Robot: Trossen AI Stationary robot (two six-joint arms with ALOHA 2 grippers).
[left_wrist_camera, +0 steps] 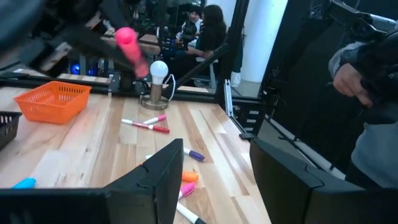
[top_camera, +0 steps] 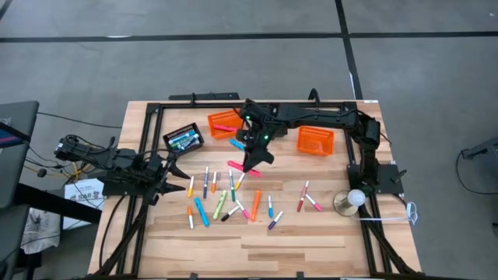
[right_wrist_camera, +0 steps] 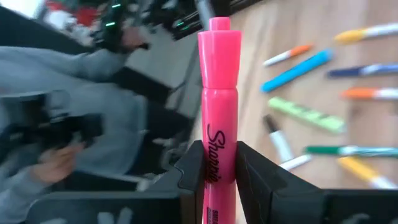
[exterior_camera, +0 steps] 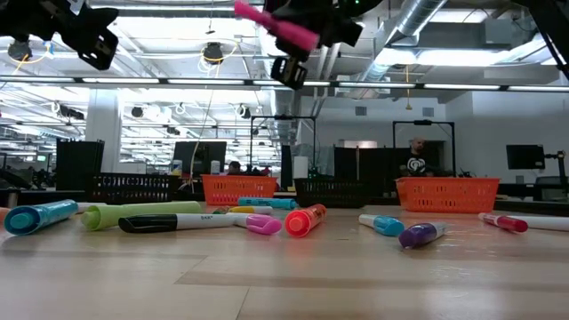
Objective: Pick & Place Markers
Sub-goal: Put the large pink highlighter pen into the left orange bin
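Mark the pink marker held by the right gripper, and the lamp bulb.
pink marker (right_wrist_camera: 219, 118), right wrist view, on its barrel above the fingers.
lamp bulb (top_camera: 355, 197), high view, on the white globe.

Desk – pale wood planks, smooth, satin sheen. Pink marker clamped in right pincer: glossy smooth plastic, printed black lettering. Pincer fingers – matt black plastic. Orange baskets behind the pincer: plastic mesh. Markers below it – smooth plastic.
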